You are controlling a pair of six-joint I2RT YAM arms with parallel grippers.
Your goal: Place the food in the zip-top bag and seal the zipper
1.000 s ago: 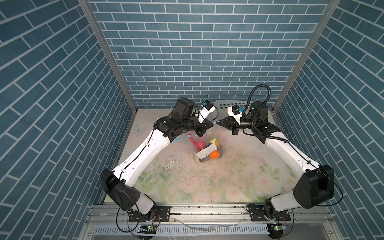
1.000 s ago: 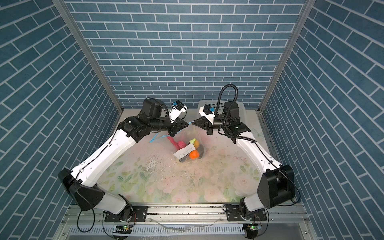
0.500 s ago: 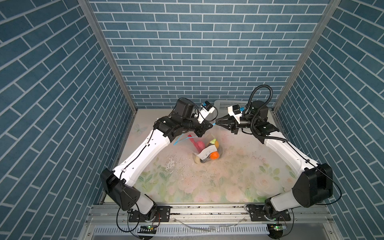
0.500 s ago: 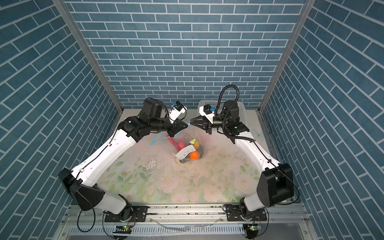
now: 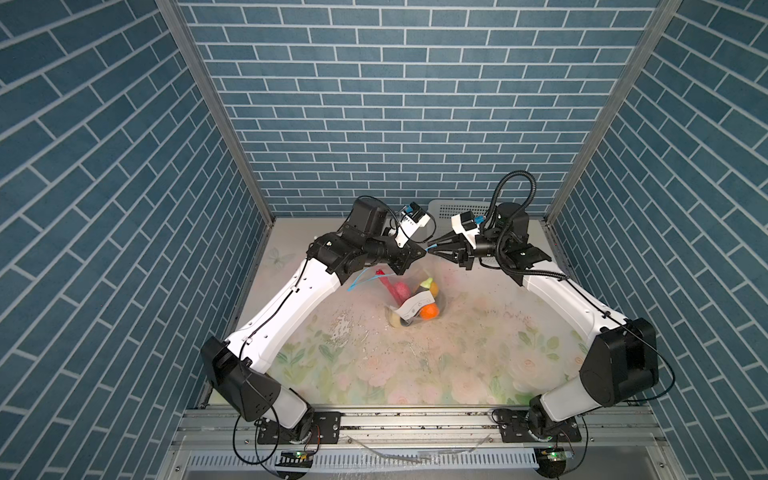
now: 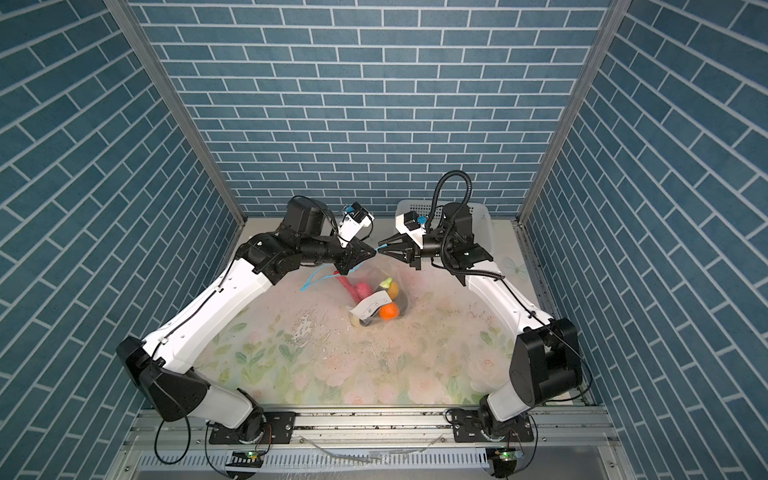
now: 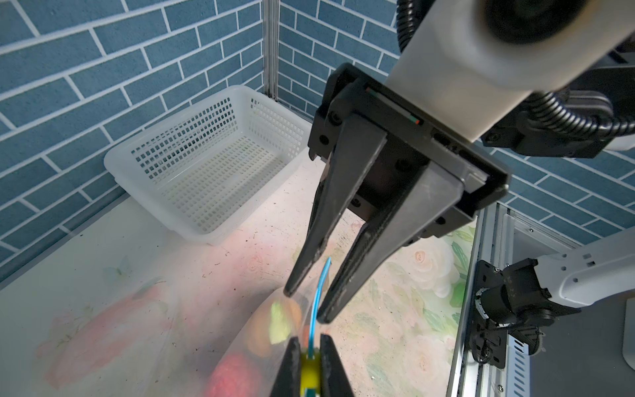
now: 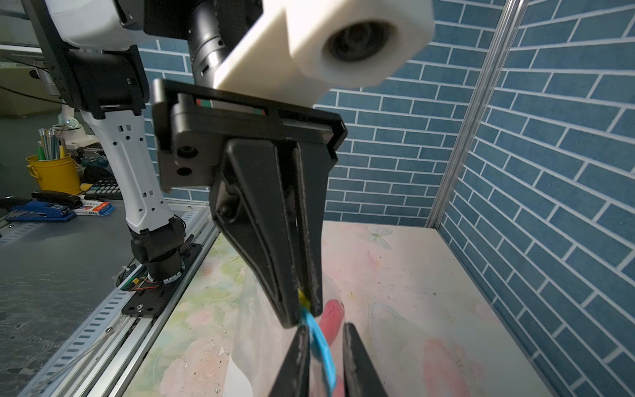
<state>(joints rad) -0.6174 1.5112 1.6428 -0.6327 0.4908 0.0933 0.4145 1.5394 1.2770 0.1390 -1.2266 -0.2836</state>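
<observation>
The clear zip-top bag (image 5: pixel 409 286) (image 6: pixel 376 291) hangs from my left gripper, its bottom resting on the mat. Inside is the food: an orange ball (image 5: pixel 429 311) (image 6: pixel 389 311), a pink piece (image 5: pixel 401 289) and a yellow-green piece (image 7: pixel 276 324). My left gripper (image 7: pixel 309 345) (image 5: pixel 420 250) is shut on the yellow slider (image 7: pixel 309 373) of the zipper (image 7: pixel 314 309). My right gripper (image 8: pixel 324 343) (image 6: pixel 380 248) faces it tip to tip. Its jaws stand slightly open with the light-blue zipper (image 8: pixel 323 347) loose between them.
A white perforated basket (image 7: pixel 206 165) (image 5: pixel 457 205) stands in the back corner behind the right arm. The blue brick walls close in at the back and both sides. A slack loop of blue strip (image 5: pixel 357 284) hangs left of the bag.
My right gripper's jaws have parted a little and no longer pinch the zipper strip. My left gripper still clamps the slider, and neither arm has shifted much.
</observation>
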